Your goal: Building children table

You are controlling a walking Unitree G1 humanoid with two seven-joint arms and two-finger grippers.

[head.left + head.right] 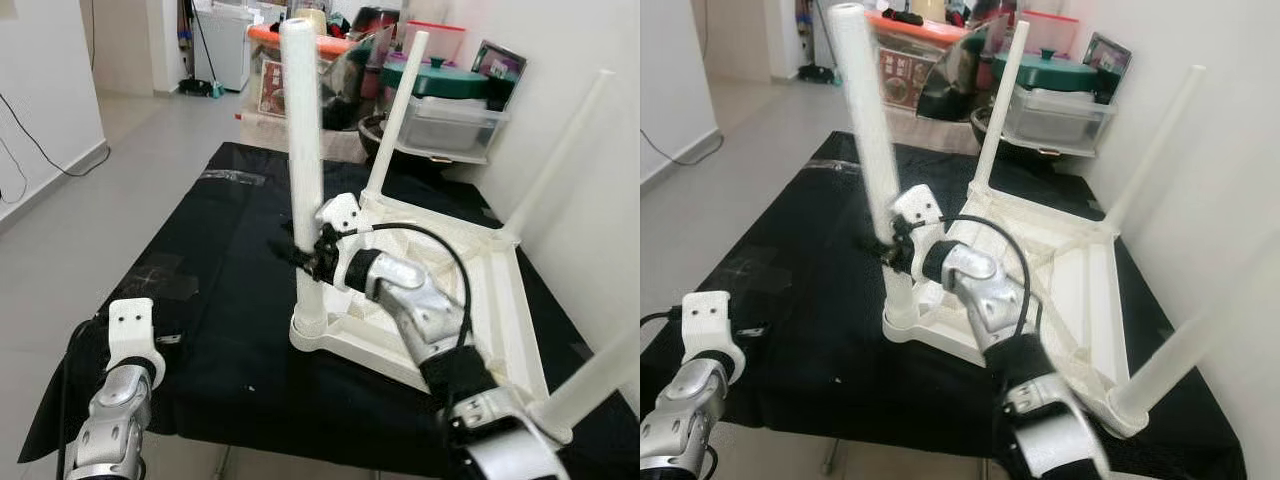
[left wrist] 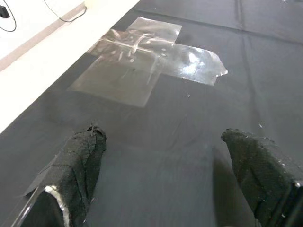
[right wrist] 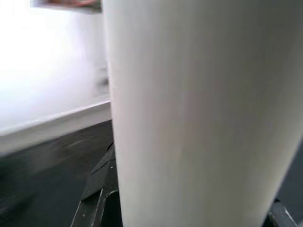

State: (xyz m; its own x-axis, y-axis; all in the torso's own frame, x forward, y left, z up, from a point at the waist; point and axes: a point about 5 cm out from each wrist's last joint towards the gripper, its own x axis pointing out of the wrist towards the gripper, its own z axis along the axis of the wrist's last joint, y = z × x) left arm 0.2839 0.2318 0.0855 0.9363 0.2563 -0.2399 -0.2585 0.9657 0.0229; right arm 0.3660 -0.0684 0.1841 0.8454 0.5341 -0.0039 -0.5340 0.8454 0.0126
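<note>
Two pincers: right pincer (image 1: 300, 255) grips white table leg (image 1: 303, 160), left pincer (image 2: 165, 175) gapes wide.

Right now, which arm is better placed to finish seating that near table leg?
Right. The right gripper is already closed around the near leg, standing in its corner socket of the upturned tabletop. The left gripper hovers open over the black cloth, away from it.

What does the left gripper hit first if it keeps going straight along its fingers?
Likely the black mat: the open left gripper angles down at it, with the clear tape patch further ahead. Depth is uncertain.
</note>
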